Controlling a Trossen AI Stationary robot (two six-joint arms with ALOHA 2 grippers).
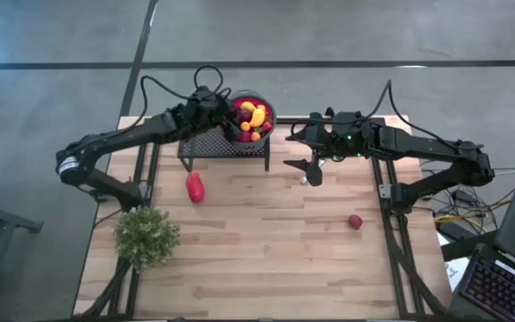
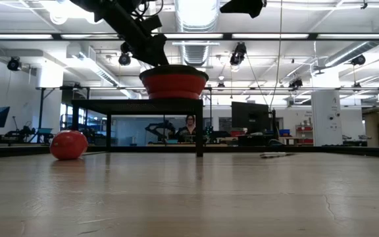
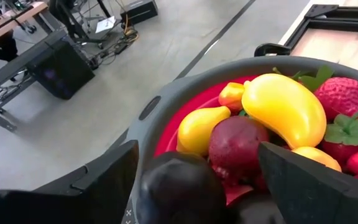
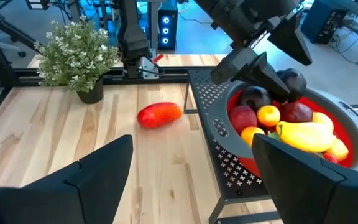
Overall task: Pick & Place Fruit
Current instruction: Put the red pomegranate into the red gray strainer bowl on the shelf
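- Grippers: my left gripper (image 1: pixel 224 107) hangs over the near rim of the grey bowl (image 1: pixel 272 111), which sits on the black perforated stand (image 1: pixel 206 143) at the table's far edge. Its fingers (image 3: pixel 107 180) are spread, and a dark maroon plum (image 3: pixel 180 186) lies between them on top of the heap. There is a gap on one side, so I judge the plum released rather than gripped.
- My right gripper (image 1: pixel 311 172) hovers just beside the stand on the bowl's right, its fingers parted wide with nothing between them.
- Fruit placed: a yellow banana-shaped piece (image 3: pixel 284 106), a yellow pear (image 3: pixel 197 127), a strawberry (image 3: pixel 340 96) and others already fill the bowl.
- Fruit left: two pieces lie on the bare wood.
- The larger red piece (image 1: pixel 195 188) lies in front of the stand, under my left arm and clearly nearer that gripper. Its long axis runs from the stand towards the potted plant (image 1: pixel 146 234) side.
- The small dark red fruit (image 1: pixel 354 221) lies well in front of my right gripper and a little outward, nearer that arm.
- Judgement: each arm takes its own nearer piece, and the red one calls for jaws set across its long axis.
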